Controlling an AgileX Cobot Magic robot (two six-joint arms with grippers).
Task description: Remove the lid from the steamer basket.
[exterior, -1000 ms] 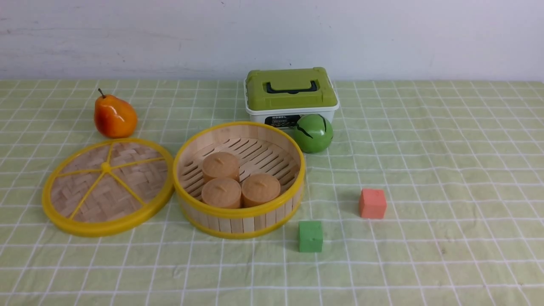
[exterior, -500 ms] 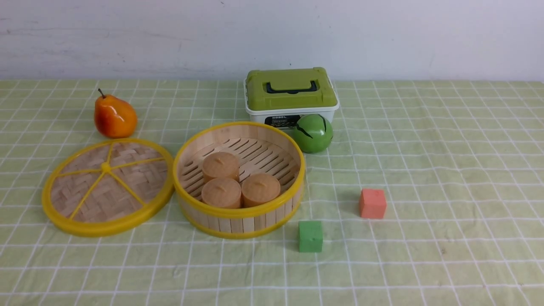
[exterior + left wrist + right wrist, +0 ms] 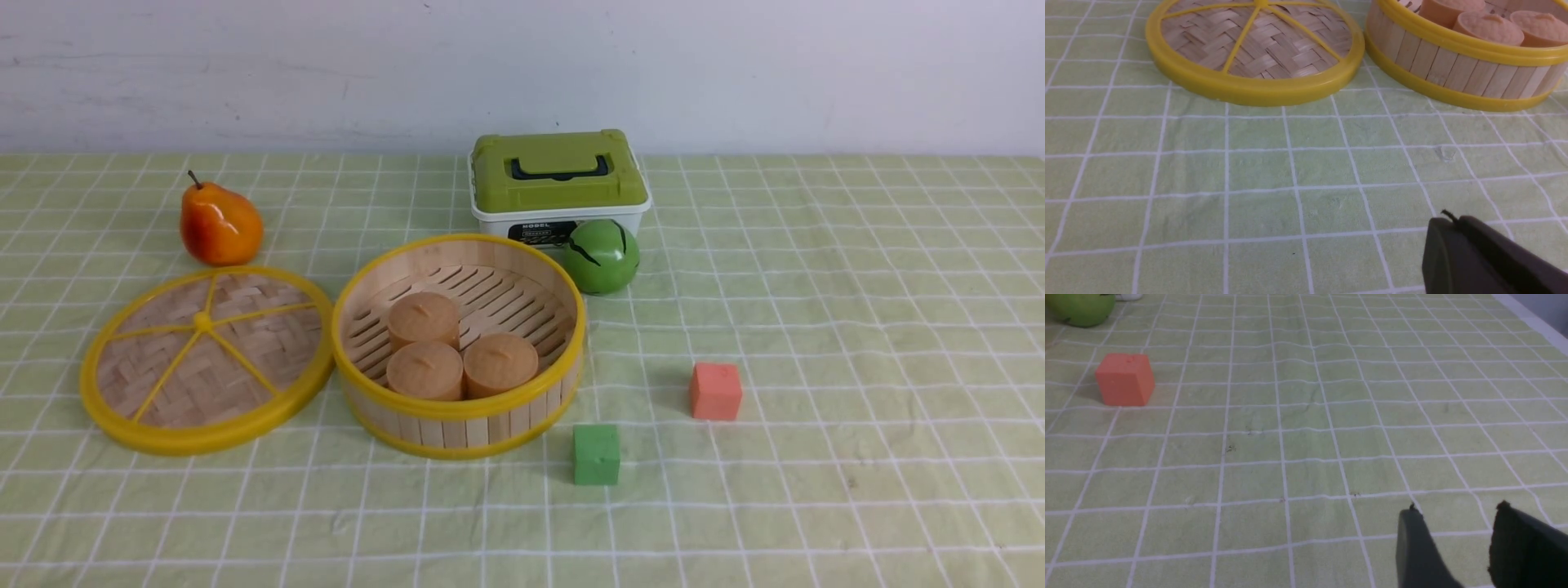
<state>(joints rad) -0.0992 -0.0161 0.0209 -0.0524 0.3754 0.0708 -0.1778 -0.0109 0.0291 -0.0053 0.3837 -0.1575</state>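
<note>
Nearest you, the left tool [image 3: 1447, 216] has its tips together, gripping nothing; the right tool [image 3: 1455, 506] has its tips apart, also empty. The lid [image 3: 245, 359] lies flat on the surface [image 3: 653, 523], left of the steamer basket [image 3: 465, 429] and right up against it, so you can judge the job done. What remains is probably just parking: keep both tools high and well this side of the basket, move smoothly, and don't nudge the lid's rim.

Count them near to far: one green cube [image 3: 597, 455], just to the basket's near right; one red cube [image 3: 716, 392], farther to its right; three buns [image 3: 500, 363] inside it; one lid, one basket; one green ball [image 3: 602, 256], one pear [image 3: 220, 224] and one lidded box [image 3: 560, 175] beyond.
</note>
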